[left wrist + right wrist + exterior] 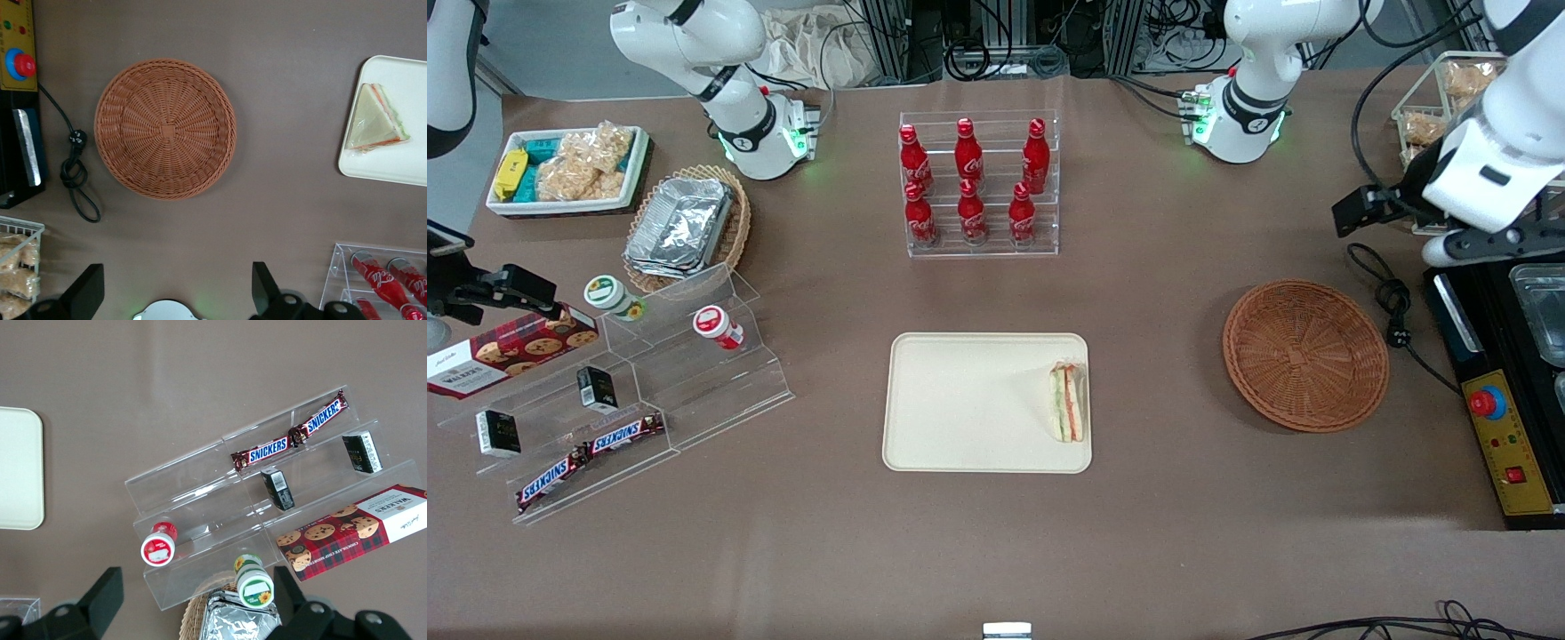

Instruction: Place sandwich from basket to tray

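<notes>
The clear-wrapped sandwich (1068,402) (375,121) lies on the cream tray (969,400) (400,170), by the tray's rim that faces the basket. The round reddish-brown wicker basket (1305,354) (165,129) has nothing in it and sits toward the working arm's end of the table. My left gripper (1371,210) (177,290) hangs high above the table, farther from the front camera than the basket and near the working arm's end. It is open, its two black fingers (264,287) wide apart with nothing between them.
A clear rack of red cola bottles (974,182) (383,280) stands farther back than the tray. A black cable (1396,311) (75,177) and a yellow control box (1507,444) lie beside the basket. A wire bin of snacks (17,267) is near the gripper.
</notes>
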You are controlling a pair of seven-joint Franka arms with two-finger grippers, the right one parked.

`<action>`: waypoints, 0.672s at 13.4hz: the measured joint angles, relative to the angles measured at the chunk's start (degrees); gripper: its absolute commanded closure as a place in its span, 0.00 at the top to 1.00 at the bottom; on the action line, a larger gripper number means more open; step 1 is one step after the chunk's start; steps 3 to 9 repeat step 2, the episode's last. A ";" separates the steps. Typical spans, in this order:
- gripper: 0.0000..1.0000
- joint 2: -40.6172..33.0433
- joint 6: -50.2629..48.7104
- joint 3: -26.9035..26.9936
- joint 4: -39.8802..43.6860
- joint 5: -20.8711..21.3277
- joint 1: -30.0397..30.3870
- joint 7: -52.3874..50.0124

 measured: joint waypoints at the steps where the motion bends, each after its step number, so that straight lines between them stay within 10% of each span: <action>1: 0.99 0.24 0.01 -0.01 0.35 0.00 -0.01 0.43; 9: 0.99 0.86 0.01 -0.08 1.03 0.00 -0.01 0.60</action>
